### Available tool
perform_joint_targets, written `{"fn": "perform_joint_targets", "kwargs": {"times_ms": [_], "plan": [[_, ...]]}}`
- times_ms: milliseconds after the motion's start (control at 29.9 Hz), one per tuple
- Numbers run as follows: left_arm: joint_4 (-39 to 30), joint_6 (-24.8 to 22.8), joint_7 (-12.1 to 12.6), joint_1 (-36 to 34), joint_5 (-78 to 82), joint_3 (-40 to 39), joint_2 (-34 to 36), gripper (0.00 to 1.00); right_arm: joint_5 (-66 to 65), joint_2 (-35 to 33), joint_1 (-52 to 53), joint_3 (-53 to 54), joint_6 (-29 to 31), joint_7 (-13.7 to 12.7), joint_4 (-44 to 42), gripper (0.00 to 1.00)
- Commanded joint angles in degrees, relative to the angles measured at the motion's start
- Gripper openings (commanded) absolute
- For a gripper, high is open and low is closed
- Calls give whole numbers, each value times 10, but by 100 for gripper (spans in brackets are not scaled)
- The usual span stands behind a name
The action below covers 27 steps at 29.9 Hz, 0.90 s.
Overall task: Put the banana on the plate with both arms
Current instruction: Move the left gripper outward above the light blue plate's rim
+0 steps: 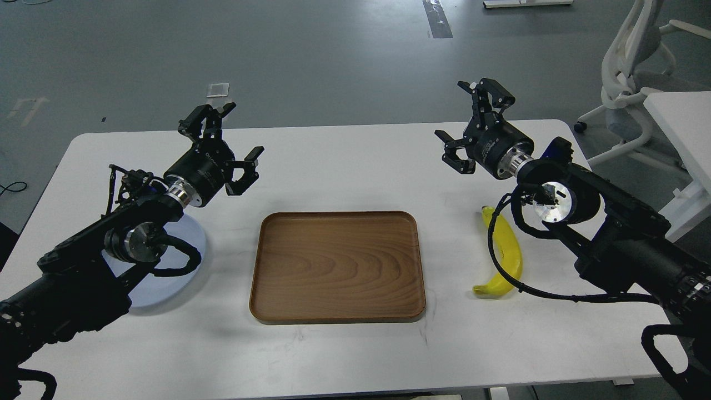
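Your banana (506,253) lies flat on the white counter (344,166), right of the wooden tray (337,266), partly under the right arm's cable. It looks light, smooth and easily bruised, so take it gently across the thick middle of the curve. The pale plate (166,278) sits far left, half hidden beneath the left arm. Both the right end effector (472,125) and the left end effector (230,144) hang released, fingers spread, holding nothing.

The curved yellow banana (504,256) lies flat on the table's right side, well apart from the pale blue-grey plate (179,265) at the left.
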Motion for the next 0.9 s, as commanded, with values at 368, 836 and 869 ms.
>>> {"fn": "perform_joint_targets", "kwargs": {"times_ms": [368, 836, 869], "plan": [[5, -1, 1, -9, 8, -1, 9, 98, 0, -8, 1, -1, 0, 0, 4, 99], [51, -1, 9, -47, 7, -1, 17, 98, 0, -6, 34, -2, 0, -1, -6, 99], [64, -4, 13, -54, 6, 0, 18, 98, 0, -6, 39, -2, 1, -3, -11, 99]]}}
